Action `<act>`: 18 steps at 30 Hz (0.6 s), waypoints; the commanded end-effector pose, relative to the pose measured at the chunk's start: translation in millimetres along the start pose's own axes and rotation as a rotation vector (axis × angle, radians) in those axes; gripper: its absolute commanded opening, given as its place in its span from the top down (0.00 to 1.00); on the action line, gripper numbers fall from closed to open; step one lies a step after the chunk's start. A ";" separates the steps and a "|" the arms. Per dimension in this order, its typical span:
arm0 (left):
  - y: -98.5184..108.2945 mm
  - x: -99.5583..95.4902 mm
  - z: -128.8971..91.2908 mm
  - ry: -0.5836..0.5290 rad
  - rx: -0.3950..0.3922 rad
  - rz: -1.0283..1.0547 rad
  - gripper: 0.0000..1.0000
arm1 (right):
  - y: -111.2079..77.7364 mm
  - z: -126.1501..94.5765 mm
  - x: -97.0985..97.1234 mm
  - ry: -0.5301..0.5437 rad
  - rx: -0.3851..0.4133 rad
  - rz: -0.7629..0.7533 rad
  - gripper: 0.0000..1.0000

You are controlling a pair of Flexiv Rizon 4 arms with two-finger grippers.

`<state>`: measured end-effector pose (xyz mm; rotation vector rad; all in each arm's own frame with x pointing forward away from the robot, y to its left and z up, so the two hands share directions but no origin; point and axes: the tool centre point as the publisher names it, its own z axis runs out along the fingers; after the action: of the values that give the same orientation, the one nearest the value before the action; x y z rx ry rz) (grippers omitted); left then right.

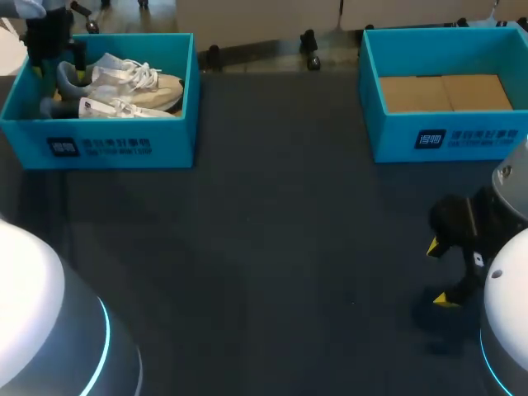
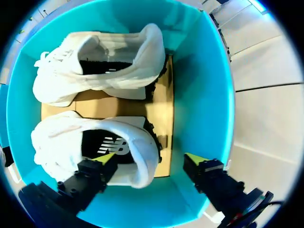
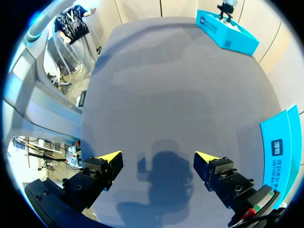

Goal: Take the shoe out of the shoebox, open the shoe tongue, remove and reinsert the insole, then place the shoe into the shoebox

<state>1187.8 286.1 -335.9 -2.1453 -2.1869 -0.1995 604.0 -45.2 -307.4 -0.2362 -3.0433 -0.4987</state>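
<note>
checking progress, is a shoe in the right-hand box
No, the right shoebox shows only its bare floor; both shoes lie in the left shoebox.

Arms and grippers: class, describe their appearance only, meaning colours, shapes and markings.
Both arms have smooth, rounded white housings, the left arm and the right arm, each edged by a glowing cyan ring. The left gripper and right gripper look alike: two blocky black fingers with visible screws, ending in bright yellow wedge-shaped tips.

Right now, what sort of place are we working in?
Probably a robot test bench for shoe handling: a dark table, a teal left shoebox holding white sneakers, and a right shoebox holding none.
</note>
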 end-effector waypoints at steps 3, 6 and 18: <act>-12.1 4.6 -31.3 -0.022 -0.010 0.005 0.00 | -0.4 0.3 1.9 -0.004 0.001 0.000 0.00; -18.0 6.3 -44.4 -0.033 -0.012 0.009 0.00 | -0.4 0.3 1.9 -0.004 0.001 0.000 0.00; -52.0 22.8 -81.6 -0.055 -0.022 0.030 0.00 | -0.4 0.3 1.9 -0.004 0.001 0.000 0.00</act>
<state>1156.8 294.9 -264.7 -2.2048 -2.1777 -0.1235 604.0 -45.1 -307.4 -0.2361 -3.0433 -0.4987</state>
